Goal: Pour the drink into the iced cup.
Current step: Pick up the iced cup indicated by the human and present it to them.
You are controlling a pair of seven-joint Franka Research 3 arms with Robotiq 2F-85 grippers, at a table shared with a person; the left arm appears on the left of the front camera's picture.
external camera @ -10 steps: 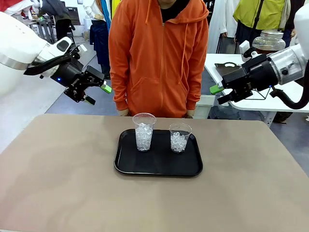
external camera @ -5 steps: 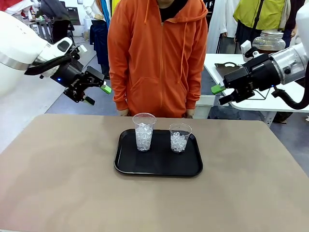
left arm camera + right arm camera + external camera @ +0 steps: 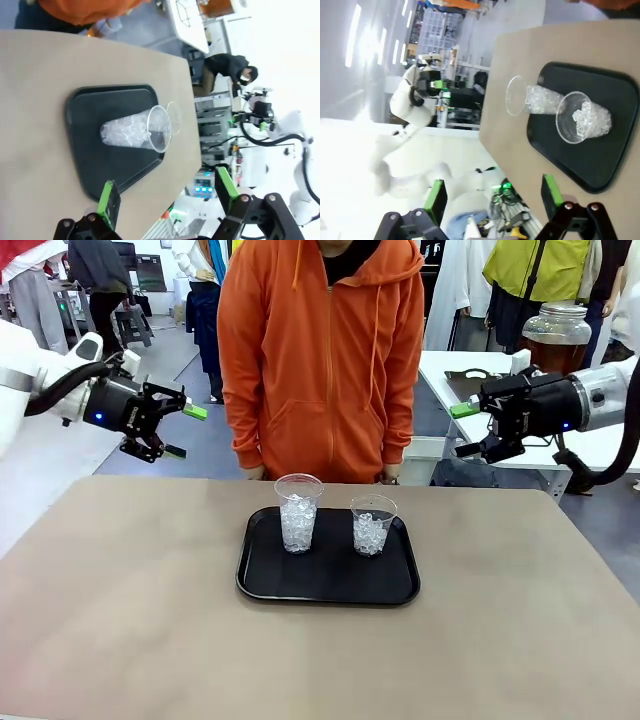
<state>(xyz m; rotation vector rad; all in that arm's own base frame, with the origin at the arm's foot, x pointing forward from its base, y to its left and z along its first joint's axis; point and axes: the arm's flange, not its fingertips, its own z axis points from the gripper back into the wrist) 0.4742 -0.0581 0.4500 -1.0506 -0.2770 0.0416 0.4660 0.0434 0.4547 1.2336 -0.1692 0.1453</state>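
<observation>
Although the drink (image 3: 552,346), a clear amber-brown liquid, fills a big round glass jar (image 3: 560,318) with a glass lid, it sits well apart from the cups. It is up behind the right fingers (image 3: 463,410), past their wrist, on a white side table (image 3: 445,362). Those fingers are spread wide with nothing between their green pads, and the left fingers (image 3: 195,412) are spread and empty too.

Below and between the two pairs, a black, glossy, round-cornered plastic tray (image 3: 327,588) lies flat on the matte tan surface (image 3: 120,620). Two clear, tapered plastic cups stand upright on it, both holding ice cubes. The taller cup (image 3: 298,512) is on the left fingers' side and the shorter cup (image 3: 372,524) on the right fingers' side, near each other but apart.

I see bare surface all round the tray's edges. A person in an orange hoodie (image 3: 320,370) stands at the far edge, straight beyond the cups.
</observation>
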